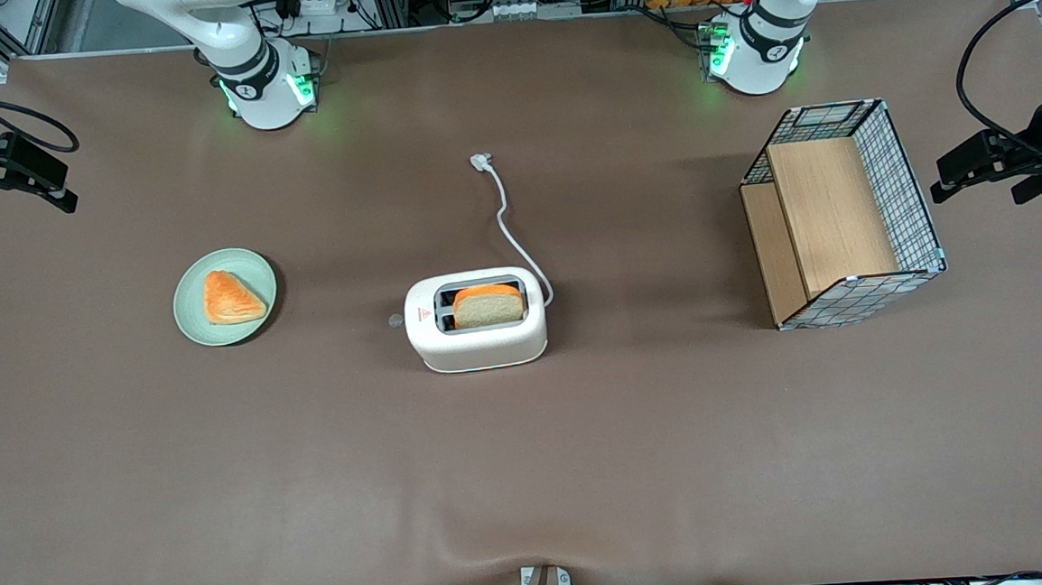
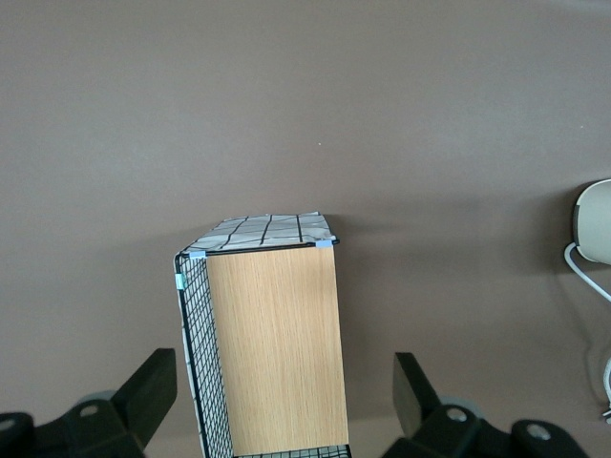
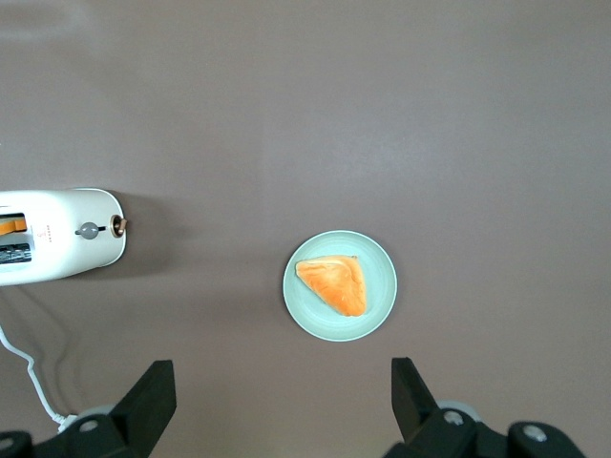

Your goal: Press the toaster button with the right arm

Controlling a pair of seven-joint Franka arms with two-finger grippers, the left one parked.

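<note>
The white toaster [image 1: 476,321] stands in the middle of the brown table with a slice of bread [image 1: 488,305] upright in one slot. Its white cord [image 1: 510,225] runs away from the front camera to a plug [image 1: 480,160]. The toaster button [image 1: 395,320] is a small grey knob on the toaster's end that faces the working arm. In the right wrist view the toaster [image 3: 57,248] and its button [image 3: 89,230] show clearly. My right gripper [image 3: 282,377] hangs open and empty high over the working arm's end of the table [image 1: 12,183], well apart from the toaster.
A pale green plate [image 1: 192,313] with a triangular pastry [image 1: 232,297] lies between the gripper and the toaster; the right wrist view shows the plate [image 3: 382,286] too. A wire basket [image 1: 908,187] with wooden boards stands toward the parked arm's end.
</note>
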